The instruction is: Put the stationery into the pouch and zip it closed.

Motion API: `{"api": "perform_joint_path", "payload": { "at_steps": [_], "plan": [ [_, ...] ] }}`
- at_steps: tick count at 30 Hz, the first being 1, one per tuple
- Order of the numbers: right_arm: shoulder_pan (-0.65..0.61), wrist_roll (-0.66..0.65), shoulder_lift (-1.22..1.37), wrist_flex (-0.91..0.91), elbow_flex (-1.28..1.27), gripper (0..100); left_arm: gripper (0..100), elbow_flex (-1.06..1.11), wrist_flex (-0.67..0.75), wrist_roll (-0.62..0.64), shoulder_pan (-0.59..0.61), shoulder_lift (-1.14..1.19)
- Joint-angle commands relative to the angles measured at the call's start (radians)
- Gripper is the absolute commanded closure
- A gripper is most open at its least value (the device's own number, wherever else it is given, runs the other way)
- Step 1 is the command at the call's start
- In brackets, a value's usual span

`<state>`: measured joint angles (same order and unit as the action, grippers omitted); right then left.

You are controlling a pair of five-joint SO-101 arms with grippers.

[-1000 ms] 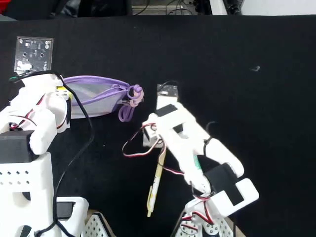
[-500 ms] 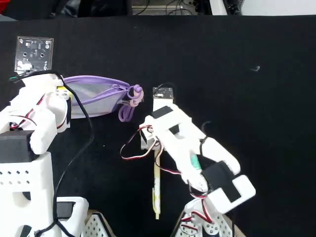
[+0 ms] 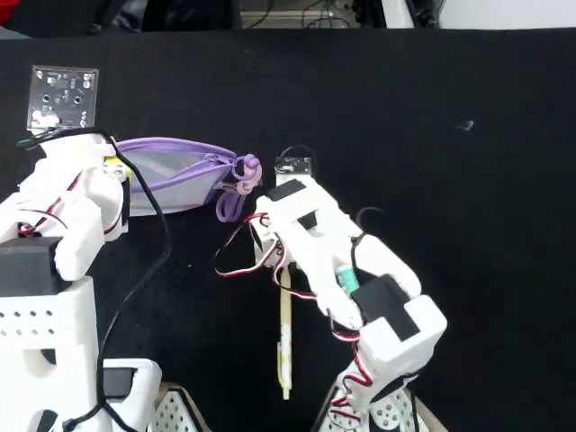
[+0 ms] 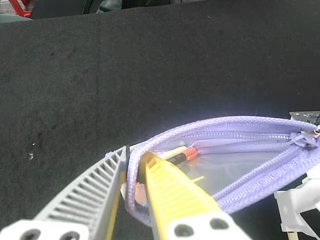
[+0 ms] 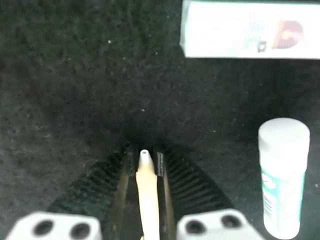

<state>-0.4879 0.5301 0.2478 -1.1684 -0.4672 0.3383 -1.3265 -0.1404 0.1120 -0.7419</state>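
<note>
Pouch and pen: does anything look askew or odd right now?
Nothing stands out. The left pincer grips the open pouch at its rim, an orange-tipped pen lies inside, and the right pincer holds the cream pen centred.

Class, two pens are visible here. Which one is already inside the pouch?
The orange-tipped pen, lying inside the purple pouch. The cream pen is outside it, clamped in the jaws of the right gripper.

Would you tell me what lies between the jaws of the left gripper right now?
The left wrist view shows the purple rim of the pouch pinched between the jaws of the left gripper.
</note>
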Motion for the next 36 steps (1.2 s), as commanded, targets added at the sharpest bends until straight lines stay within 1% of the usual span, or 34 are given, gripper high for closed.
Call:
{"api": "perform_joint_path", "payload": {
  "at_steps": [1,4,7,14,19,24,30,36],
  "plan": [
    [0.011,-0.002,0.022,-0.003,0.007,98.8,97,0.079,-0.005,0.006,-0.025,0.017],
    [0.011,-0.044,-0.013,-0.005,0.002,98.8,97,0.079,-0.005,0.006,-0.025,0.017],
    [0.023,-0.092,-0.093,-0.046,0.01,98.8,97,0.077,-0.005,0.008,-0.025,0.017],
    [0.14,-0.103,-0.429,-0.055,0.077,98.8,97,0.074,-0.005,0.012,-0.025,0.017],
    [0.152,-0.103,-0.667,-0.026,0.162,98.8,97,0.074,-0.005,0.012,-0.025,0.017],
    [0.155,-0.103,-0.849,0.074,0.182,98.8,97,0.077,-0.005,0.012,-0.025,0.017],
    [0.152,-0.103,-0.995,0.175,0.186,98.8,97,0.081,-0.005,0.012,-0.027,0.017],
    [0.152,-0.098,-1.11,0.325,0.182,98.8,97,0.081,-0.005,0.012,-0.031,0.017]
  ]
}}
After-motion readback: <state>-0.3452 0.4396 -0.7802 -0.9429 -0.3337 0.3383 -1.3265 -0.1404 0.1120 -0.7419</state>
